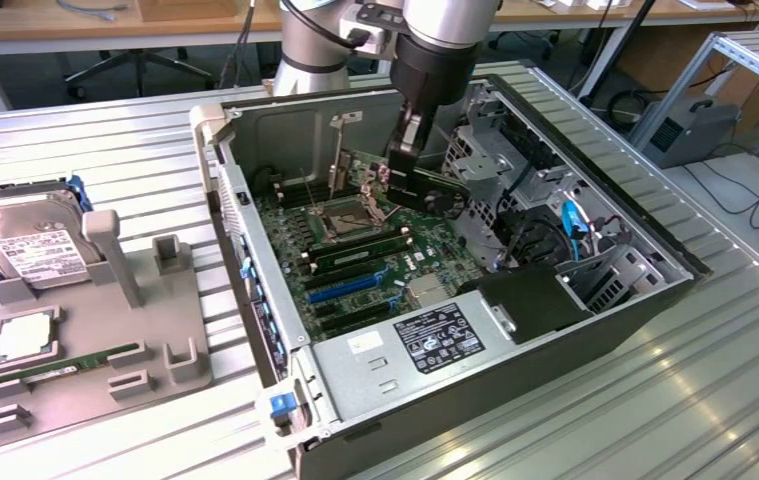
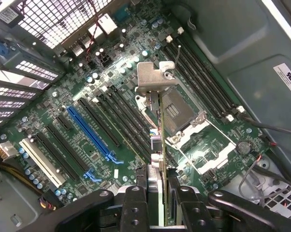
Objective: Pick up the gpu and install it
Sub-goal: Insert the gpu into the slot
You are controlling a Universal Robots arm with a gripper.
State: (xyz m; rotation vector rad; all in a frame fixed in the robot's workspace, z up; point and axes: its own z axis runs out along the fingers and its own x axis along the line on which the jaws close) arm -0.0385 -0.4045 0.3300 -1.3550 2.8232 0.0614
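On the exterior view's left, a grey parts holder [image 1: 86, 340] sits on the slatted metal counter [image 1: 112, 150]. A silver hard drive [image 1: 26, 245] with a white label leans in its far slot, a square CPU [image 1: 26, 342] lies flat in a recess nearer the camera, and a narrow green RAM stick [image 1: 79, 362] lies just beside that.

Toward the middle stands an open computer case [image 1: 646, 245], lying on its side with the green motherboard [image 1: 352, 270] exposed. The empty CPU socket [image 1: 348, 212] has its metal latch raised, and a blue expansion slot [image 1: 346, 283] runs among the black ones. A labelled power supply [image 1: 439, 340] fills the case's near corner.

The robot arm [image 1: 439, 40] reaches down into the case. Its gripper [image 2: 157, 183] is partly closed, its fingers [image 2: 135, 193] clamped on either side of the gpu [image 2: 157, 130]. The card hangs edge-on above the motherboard, over the area between the CPU socket and the black slots, its silver bracket [image 2: 150, 77] at the end away from the gripper. I cannot tell whether it touches the board.

On the exterior view's right, blue cables [image 1: 573, 225] run through the drive bays [image 1: 486, 160].
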